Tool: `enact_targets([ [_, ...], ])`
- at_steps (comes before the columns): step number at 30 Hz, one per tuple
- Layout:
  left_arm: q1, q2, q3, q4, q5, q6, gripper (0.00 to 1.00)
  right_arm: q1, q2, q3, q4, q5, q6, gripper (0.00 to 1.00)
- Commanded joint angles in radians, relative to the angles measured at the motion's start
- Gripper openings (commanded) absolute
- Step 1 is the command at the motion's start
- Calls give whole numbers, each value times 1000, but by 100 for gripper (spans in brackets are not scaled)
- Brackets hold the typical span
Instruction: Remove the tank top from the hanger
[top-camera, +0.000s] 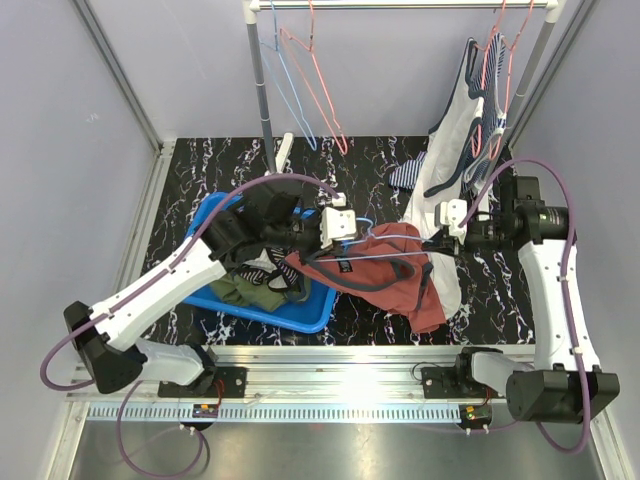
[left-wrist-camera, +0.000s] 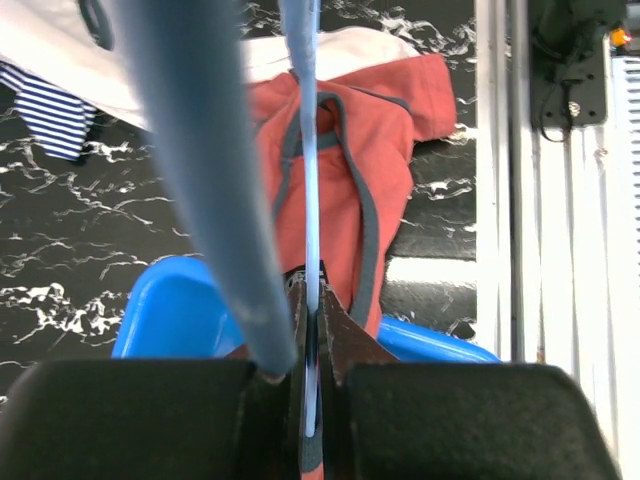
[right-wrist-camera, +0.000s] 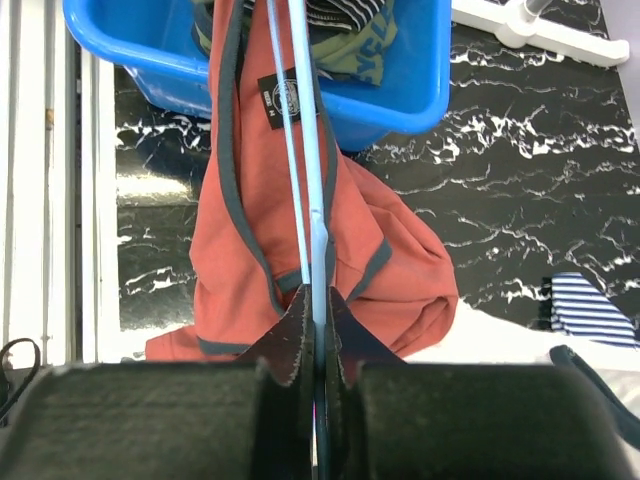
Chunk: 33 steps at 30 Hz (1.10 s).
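Left hand (left-wrist-camera: 312, 292): we found it clamped shut on the thin blue wire of the hanger (top-camera: 390, 256), above the right side of the bin (top-camera: 312, 320).
Right hand (right-wrist-camera: 316, 300): it was closed on the same wire's other end, well right of the bin.
Hanger: it was held roughly level between both hands. We judged the double grip kept it from swinging.
Tank top (top-camera: 385, 278): it was red with grey trim and not yet off the hanger. Its neck reached over the bin's right rim, and its body sagged to the bench just right of the bin.
Next: we judged one hand must release the wire and take the cloth.
Risk: a strap could snag on the wire.
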Motion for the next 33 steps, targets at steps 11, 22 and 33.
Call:
enact_targets([
  [11,6,-244,-236,422,-284,-188,86,5,-192,122,-297,315,215,0],
  [22,10,-256,-323,448,-390,-414,99,5,-421,85,-297,683,299,0],
  [33,9,-254,-348,484,-413,-478,99,5,-464,18,-303,795,399,0],
])
